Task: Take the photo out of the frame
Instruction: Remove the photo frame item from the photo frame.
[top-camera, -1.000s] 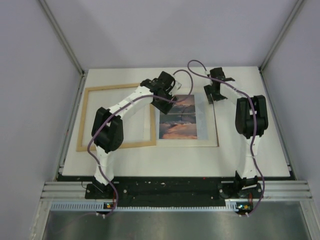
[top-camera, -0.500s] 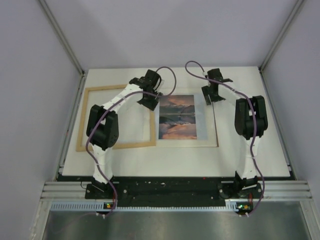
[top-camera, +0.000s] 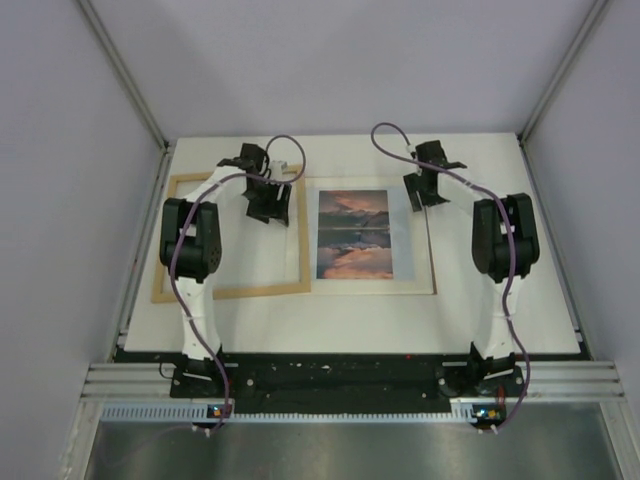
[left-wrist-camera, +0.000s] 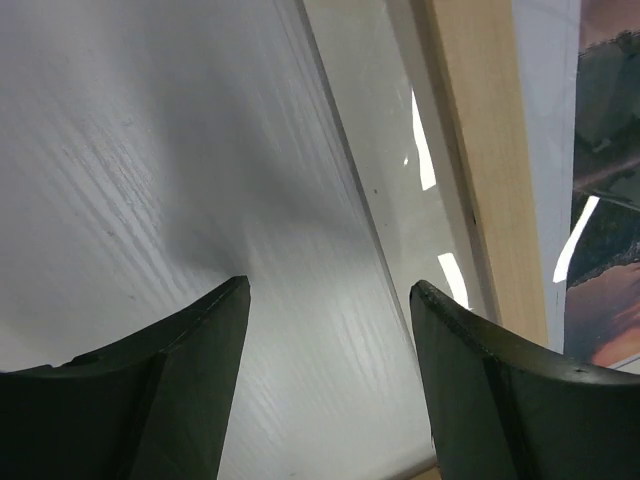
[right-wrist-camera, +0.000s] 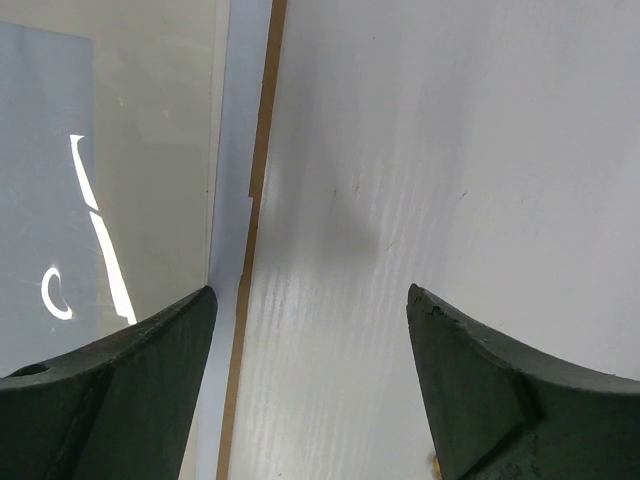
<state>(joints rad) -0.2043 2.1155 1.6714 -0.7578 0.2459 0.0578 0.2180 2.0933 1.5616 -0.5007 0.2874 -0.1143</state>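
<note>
The photo, a pale sheet with an orange-brown landscape print, lies flat on the table just right of the frame. The frame is an empty light-wood rectangle lying at the left. My left gripper hovers open over the frame's inner area near its right rail. In the left wrist view the gripper holds nothing, and the wooden rail and the photo lie to its right. My right gripper stands open by the photo's upper right edge. Its wrist view shows the gripper empty over bare table, the photo's edge to the left.
A thin brown strip shows along the photo's right side. The white tabletop is enclosed by grey walls with metal corner posts. Purple cables loop above both wrists.
My left arm has swung left, from above the photo's upper left corner to over the frame's opening. The right gripper has stayed almost where it was.
</note>
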